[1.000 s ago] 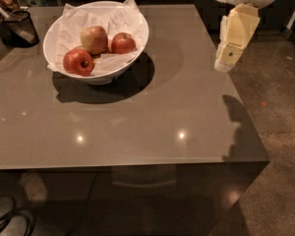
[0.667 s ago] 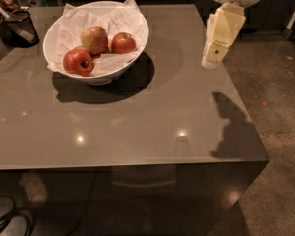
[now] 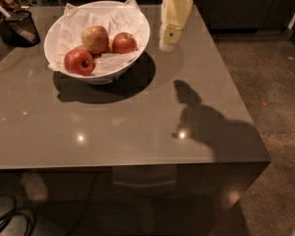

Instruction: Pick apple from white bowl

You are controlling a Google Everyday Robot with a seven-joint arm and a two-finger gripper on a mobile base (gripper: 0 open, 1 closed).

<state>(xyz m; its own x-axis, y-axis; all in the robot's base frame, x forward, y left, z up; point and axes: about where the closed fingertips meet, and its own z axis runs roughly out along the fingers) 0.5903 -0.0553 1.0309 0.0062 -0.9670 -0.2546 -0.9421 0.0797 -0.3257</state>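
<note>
Camera view: we see the gripper has swung over beside the bowl, nearing the small apple, though we cannot tell how open it is.

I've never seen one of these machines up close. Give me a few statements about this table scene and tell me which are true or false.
1. The white bowl is lined with white paper. True.
2. The gripper is inside the bowl. False: it hangs beside the bowl's right rim.
3. The small red apple is the fruit nearest the gripper. True.
4. The dark cup stands right of the bowl. False: it stands to its left.
</note>
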